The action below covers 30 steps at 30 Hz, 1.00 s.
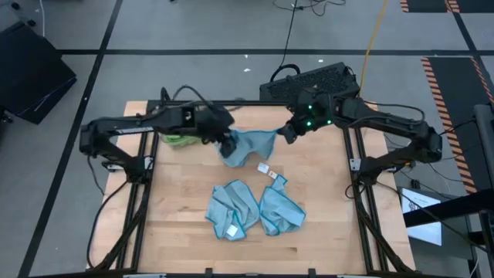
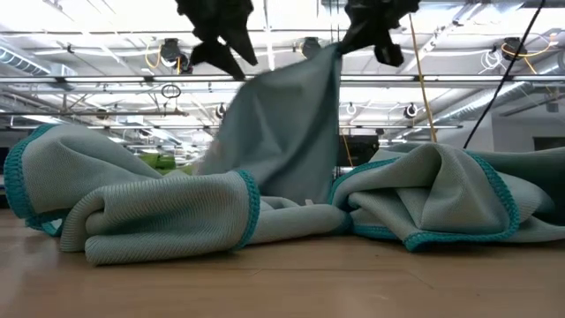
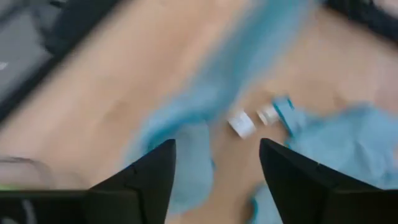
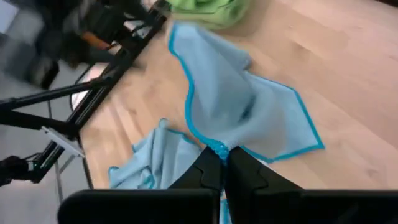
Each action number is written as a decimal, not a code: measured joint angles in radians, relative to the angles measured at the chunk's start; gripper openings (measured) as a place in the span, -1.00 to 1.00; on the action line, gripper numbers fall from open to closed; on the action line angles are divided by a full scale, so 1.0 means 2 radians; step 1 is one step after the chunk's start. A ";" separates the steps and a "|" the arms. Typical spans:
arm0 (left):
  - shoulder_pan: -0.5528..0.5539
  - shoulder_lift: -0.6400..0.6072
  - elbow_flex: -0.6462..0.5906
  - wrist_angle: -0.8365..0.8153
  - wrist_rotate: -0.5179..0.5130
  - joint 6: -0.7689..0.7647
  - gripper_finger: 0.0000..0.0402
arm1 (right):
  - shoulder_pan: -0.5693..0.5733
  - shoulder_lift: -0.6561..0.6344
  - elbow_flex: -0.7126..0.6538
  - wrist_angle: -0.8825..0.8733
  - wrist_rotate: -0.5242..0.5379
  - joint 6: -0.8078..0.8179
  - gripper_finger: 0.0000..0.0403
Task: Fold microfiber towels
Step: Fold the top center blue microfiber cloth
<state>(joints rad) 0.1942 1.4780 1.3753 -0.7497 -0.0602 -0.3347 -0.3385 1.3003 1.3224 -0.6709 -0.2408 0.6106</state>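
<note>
Towel (image 1: 248,145), light blue, hangs over the table's (image 1: 177,224) far middle from the right gripper (image 4: 222,163), pinched shut on one corner. Left gripper (image 3: 214,168) gapes, empty; with one hold the towel may bunch. Two blue towels (image 1: 255,208) lie crumpled nearer; green cloth (image 1: 179,140) far left.

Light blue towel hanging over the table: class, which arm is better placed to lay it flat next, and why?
Right. The right tool is shut on the light blue towel at its corner; the left tool is open and holds nothing.

Wooden table (image 1: 177,224) — two crumpled blue towels (image 1: 255,208), green towel (image 1: 179,140) at the back.
</note>
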 joint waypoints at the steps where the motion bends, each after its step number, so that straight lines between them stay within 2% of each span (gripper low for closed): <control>1: -0.004 0.010 0.000 -0.001 0.017 0.010 0.20 | -0.005 -0.003 0.000 -0.005 0.000 -0.003 -1.00; 4: -0.018 0.038 0.000 -0.002 0.060 0.032 0.25 | -0.016 -0.011 0.000 -0.034 -0.007 -0.017 -1.00; 6: -0.030 0.053 0.000 -0.010 0.068 0.038 0.28 | -0.021 -0.013 0.000 -0.042 -0.014 -0.025 -1.00; 8: -0.042 0.062 0.000 -0.039 0.051 0.039 0.29 | -0.024 -0.016 0.000 -0.064 -0.014 -0.036 -1.00; 12: -0.060 0.078 -0.017 -0.069 -0.033 0.067 0.26 | -0.024 -0.018 0.000 -0.097 -0.017 -0.065 -1.00; 15: -0.064 0.078 -0.063 -0.020 -0.050 0.108 0.23 | -0.024 -0.018 0.000 -0.111 -0.025 -0.087 -1.00; 20: -0.044 0.078 -0.126 0.075 -0.015 0.145 0.23 | -0.023 -0.019 0.000 -0.128 -0.026 -0.100 -1.00; 30: 0.039 0.078 -0.128 0.257 0.028 0.137 0.23 | -0.019 -0.019 0.000 -0.134 -0.027 -0.087 -1.00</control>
<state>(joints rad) 0.2726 1.6344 1.1183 -0.2358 -0.0048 -0.0616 -0.3775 1.2633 1.3228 -0.9386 -0.2951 0.4358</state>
